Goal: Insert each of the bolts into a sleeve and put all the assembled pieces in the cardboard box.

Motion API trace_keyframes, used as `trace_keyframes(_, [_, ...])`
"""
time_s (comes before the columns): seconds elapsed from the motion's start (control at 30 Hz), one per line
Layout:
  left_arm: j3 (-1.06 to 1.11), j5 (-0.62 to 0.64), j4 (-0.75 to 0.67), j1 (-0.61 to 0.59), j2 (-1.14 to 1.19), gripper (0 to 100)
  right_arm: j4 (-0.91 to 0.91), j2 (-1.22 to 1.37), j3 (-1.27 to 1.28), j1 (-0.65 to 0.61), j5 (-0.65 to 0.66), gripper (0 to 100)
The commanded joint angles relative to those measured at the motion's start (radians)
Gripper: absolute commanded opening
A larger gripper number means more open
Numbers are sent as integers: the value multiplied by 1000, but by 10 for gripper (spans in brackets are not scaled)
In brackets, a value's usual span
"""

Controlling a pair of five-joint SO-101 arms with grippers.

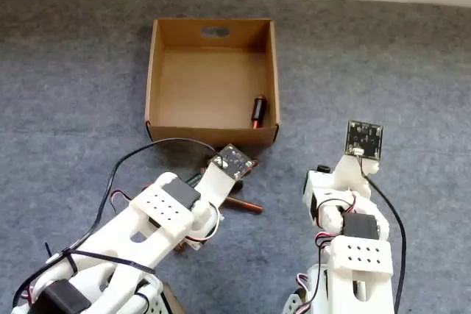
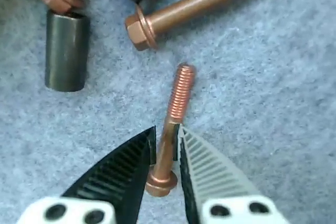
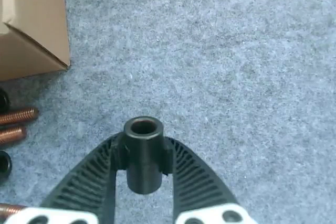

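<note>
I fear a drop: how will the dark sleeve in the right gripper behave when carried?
The sleeve looks like rigid metal, probably heavy for its size. Its smooth round wall, pinched by the right gripper, might slip. On its side it would likely roll, though the carpet should slow it.
</note>
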Motion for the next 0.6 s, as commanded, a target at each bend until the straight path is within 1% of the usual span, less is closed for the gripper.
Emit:
trace_keyframes(0.0, [-21, -11, -2, 10, -1, 78, -19, -16, -4, 12, -9, 6])
trace_keyframes(0.1, [-47, -8, 3, 10, 1, 81, -19, -16, -4, 12, -9, 6])
trace_keyframes(0.3, [-45, -6, 5, 8, -1, 204, -19, -16, -4, 12, -9, 6])
trace_keyframes(0.57, [-44, -9, 28, 8, 7, 143, -19, -16, -4, 12, -8, 6])
